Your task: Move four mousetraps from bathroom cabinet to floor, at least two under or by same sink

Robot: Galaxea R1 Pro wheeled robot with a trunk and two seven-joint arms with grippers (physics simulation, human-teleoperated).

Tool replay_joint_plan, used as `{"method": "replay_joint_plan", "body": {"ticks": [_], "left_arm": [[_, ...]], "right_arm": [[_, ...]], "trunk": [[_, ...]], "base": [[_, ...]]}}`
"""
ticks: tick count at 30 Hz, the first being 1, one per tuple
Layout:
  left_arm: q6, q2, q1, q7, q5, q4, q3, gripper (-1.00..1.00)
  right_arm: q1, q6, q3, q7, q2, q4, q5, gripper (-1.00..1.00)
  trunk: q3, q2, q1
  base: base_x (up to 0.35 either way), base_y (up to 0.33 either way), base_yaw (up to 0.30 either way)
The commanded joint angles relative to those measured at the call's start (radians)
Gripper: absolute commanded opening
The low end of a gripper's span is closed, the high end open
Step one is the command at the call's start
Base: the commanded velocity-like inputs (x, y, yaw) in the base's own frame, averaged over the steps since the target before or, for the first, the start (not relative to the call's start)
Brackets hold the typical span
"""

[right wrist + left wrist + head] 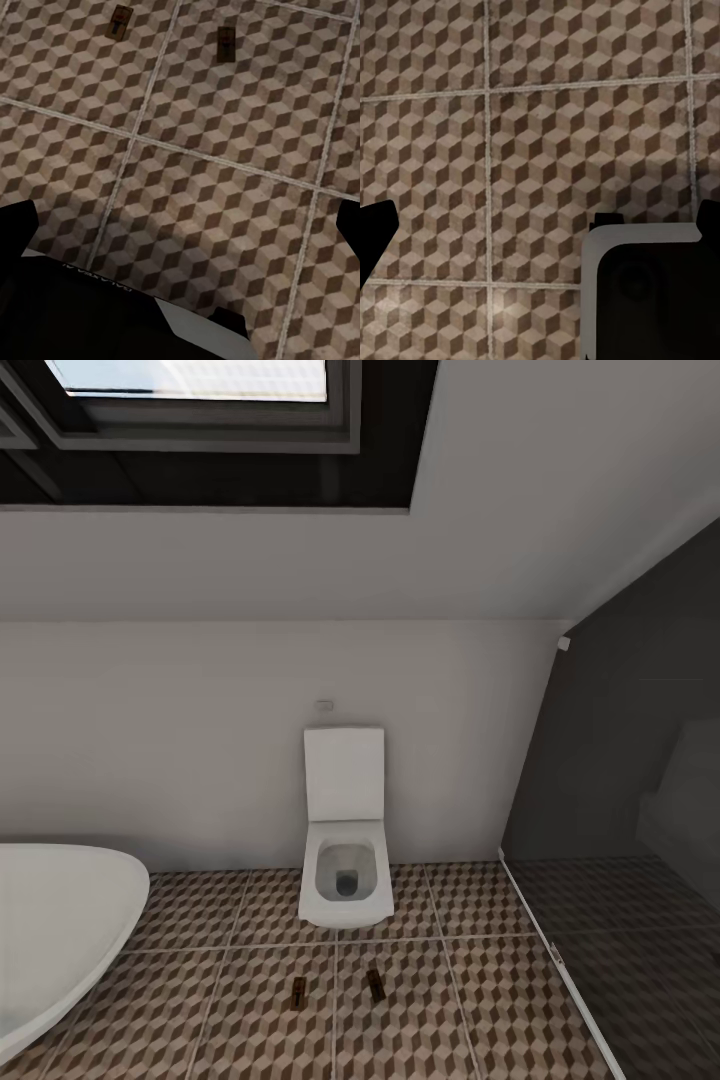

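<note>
Two mousetraps lie flat on the bathroom floor (250,1010) in front of the toilet, one (298,992) to the left and one (376,984) to the right. The right wrist view shows the same two mousetraps (120,21) (226,43) far ahead on the cube-pattern tiles (210,195). My right gripper (180,225) is open over bare tiles, its dark fingertips (15,225) at the picture's edges. My left gripper (540,232) is open too, with only tiled floor (547,150) between its fingertips (373,236). The cabinet and the sink are out of view.
A white square toilet (345,840) stands against the back wall. The white oval bathtub (50,930) fills the lower left. A dark glass partition (620,840) closes off the right side. Part of my own body (649,300) shows beside the left gripper.
</note>
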Motion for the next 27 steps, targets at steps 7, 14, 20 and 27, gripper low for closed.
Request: {"method": "replay_joint_plan", "body": {"ticks": [7,14,20,27], "left_arm": [[-0.005,-0.001,-0.002,0.001,0.004,0.003,-0.009,1.0],[-0.005,-0.001,-0.002,0.001,0.004,0.003,-0.009,1.0],[-0.005,-0.001,-0.002,0.001,0.004,0.003,-0.009,1.0],[-0.005,-0.001,-0.002,0.001,0.004,0.003,-0.009,1.0]], "right_arm": [[-0.001,-0.003,-0.003,0.0,0.0,0.001,0.006,1.0],[-0.001,-0.003,-0.003,0.0,0.0,0.001,0.006,1.0],[-0.001,-0.003,-0.003,0.0,0.0,0.001,0.006,1.0],[-0.001,-0.003,-0.003,0.0,0.0,0.001,0.006,1.0]], "trunk": [[-0.002,-0.002,0.001],[-0.002,-0.002,0.001],[-0.002,-0.002,0.001],[-0.002,-0.002,0.001]], "base": [[0.0,0.0,0.0],[0.0,0.0,0.0],[0.0,0.0,0.0],[0.0,0.0,0.0]]}}
